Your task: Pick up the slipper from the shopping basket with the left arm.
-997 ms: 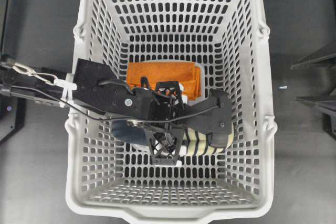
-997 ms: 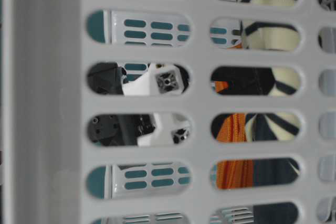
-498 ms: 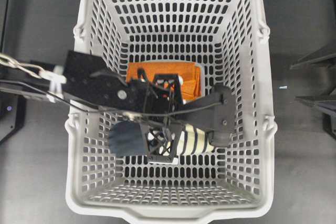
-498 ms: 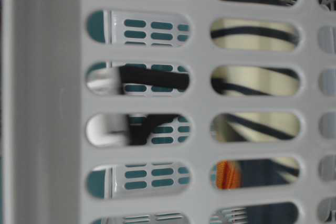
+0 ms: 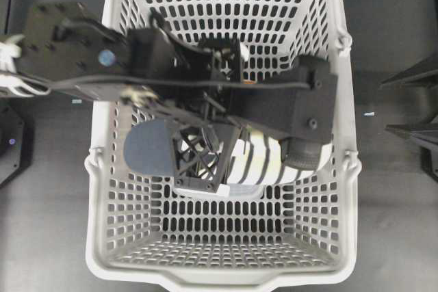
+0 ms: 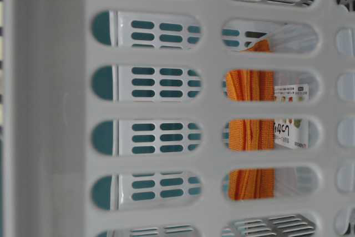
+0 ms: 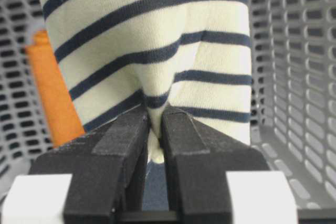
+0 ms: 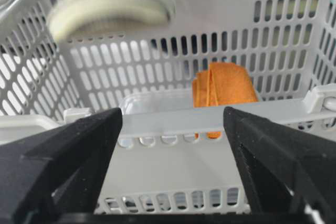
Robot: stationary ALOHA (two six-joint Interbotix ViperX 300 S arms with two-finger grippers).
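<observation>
The slipper is up off the basket floor, hanging from the left gripper, whose black fingers are pinched tight on a fold of its cream, navy-striped upper, so that one's clamped on the fabric for sure. From overhead, the slipper sits under the left arm, with its dark navy insole end poking out toward the left wall and the striped part half hidden behind the lattice fingers. In the right wrist view it's only a blurry pale shape high up near the top of the frame, above the basket's far wall. The shopping basket is light grey with slotted walls, sitting on the dark bench. Down inside it there's a folded orange cloth on what looks like a clear plastic packet with a printed label. The right gripper is outside the basket, and its fingers are spread wide apart, holding nothing.
</observation>
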